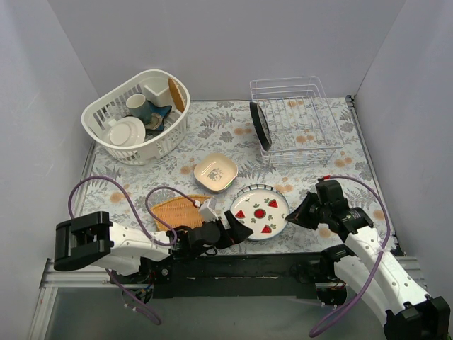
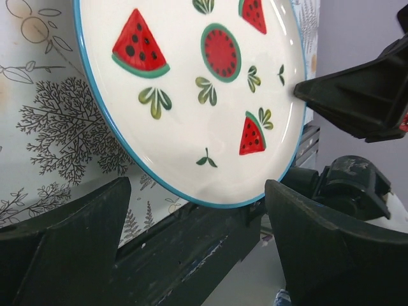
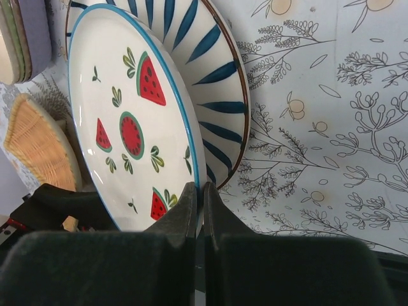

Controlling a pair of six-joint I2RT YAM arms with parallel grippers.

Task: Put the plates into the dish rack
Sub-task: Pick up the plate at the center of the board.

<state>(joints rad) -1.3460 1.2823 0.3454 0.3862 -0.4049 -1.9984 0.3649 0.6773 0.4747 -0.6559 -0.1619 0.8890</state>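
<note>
Near the desk's [image 1: 333, 177] front edge, the watermelon plate [image 1: 260, 212] is held up above a striped plate [image 3: 210, 64]. Left claw [image 1: 239, 228] gapes wide at its near rim, gripping nothing; right claw [image 1: 290, 217], pinched shut, holds its right rim. One dark plate [image 1: 260, 125] stands in the rack [image 1: 311, 106].

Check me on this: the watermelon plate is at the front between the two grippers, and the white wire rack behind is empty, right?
Not quite. The dish rack is not empty: a dark round plate stands on edge at its left end, as the top external view shows. The watermelon plate is indeed at the front between the left gripper and the right gripper.
</note>
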